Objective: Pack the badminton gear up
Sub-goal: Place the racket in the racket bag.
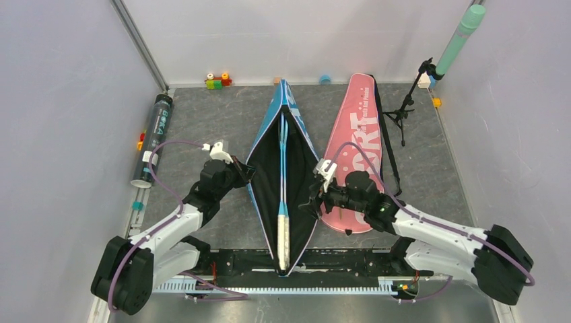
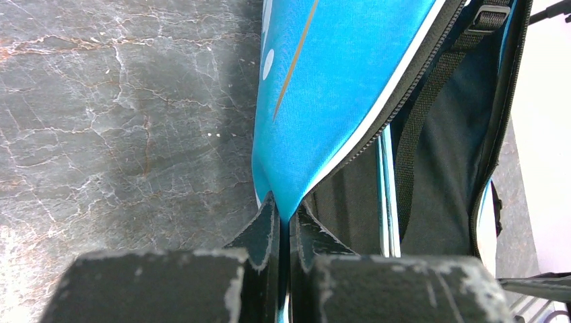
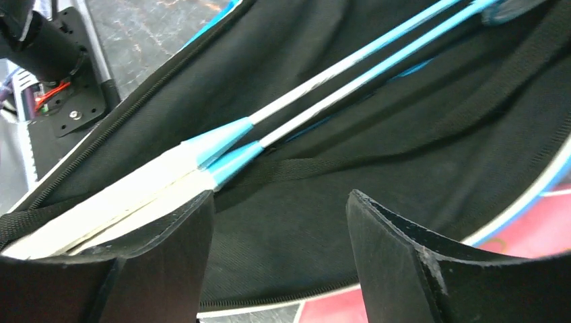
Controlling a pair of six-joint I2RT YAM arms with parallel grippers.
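Top: blue bag point(image 1: 299, 168) lies open mid-frame, rackets point(image 1: 283, 202) inside | Left wrist: left claw point(image 2: 286, 229) pinched tight on blue bag's edge; looks floppy, best held by rim | Right wrist: right claw point(image 3: 279, 249) wide apart, holding nothing, over thin, light-looking rackets

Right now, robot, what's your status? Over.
Left hand shut on long blue fabric racket bag. Right hand open above. Slim blue rackets inside. Nothing blocking.

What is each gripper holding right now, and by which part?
The left gripper pinches the blue bag by the edge of its left flap. The right gripper is open over the bag's inside, holding nothing.
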